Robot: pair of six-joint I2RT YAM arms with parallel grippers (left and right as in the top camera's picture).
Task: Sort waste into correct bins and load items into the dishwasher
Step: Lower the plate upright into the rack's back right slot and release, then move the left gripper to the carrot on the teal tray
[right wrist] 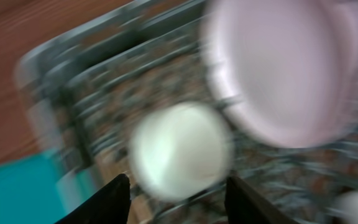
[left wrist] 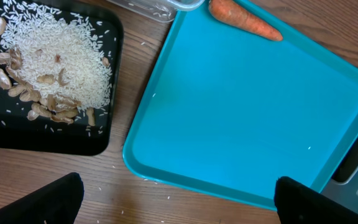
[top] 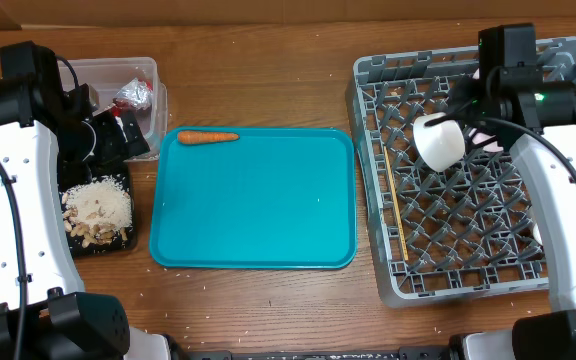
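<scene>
Bright even light; right wrist view smeared, seemingly motion blur

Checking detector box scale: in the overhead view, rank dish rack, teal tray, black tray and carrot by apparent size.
1. grey dish rack
2. teal tray
3. black tray, partly hidden
4. carrot

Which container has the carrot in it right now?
The large teal plastic tray: the small orange carrot lies near its far left corner. The flat black tray holds white rice and beige scraps.
</scene>
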